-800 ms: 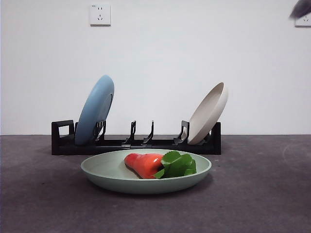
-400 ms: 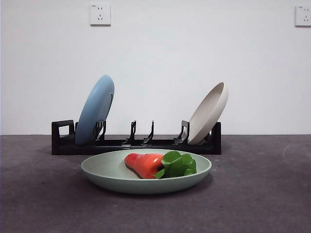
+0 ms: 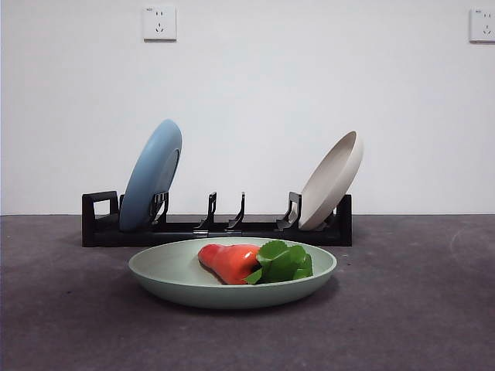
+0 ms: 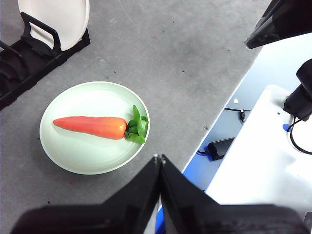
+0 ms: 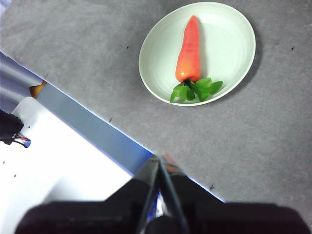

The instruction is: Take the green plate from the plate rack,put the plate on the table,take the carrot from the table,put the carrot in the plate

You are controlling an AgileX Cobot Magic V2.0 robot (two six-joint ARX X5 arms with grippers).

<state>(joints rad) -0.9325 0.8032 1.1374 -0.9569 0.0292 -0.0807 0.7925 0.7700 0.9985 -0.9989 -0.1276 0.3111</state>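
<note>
The green plate (image 3: 232,278) lies flat on the table (image 3: 402,309) in front of the plate rack (image 3: 216,226). The carrot (image 3: 229,261) rests inside it, leaves toward the right. From the left wrist view, the plate (image 4: 78,151) and carrot (image 4: 90,126) lie on the grey table, well away from my left gripper (image 4: 159,158), which is shut and empty. The right wrist view shows the plate (image 5: 224,39) with the carrot (image 5: 190,48), far from my right gripper (image 5: 160,157), also shut and empty. Neither gripper appears in the front view.
A light blue plate (image 3: 151,174) leans in the rack's left slot and a cream plate (image 3: 332,179) in its right slot. The table's edge (image 4: 214,126) drops to a white and blue base with cables.
A dark arm tip at the top right corner of the front view a second ago has left the picture. Plate and carrot have not moved.
</note>
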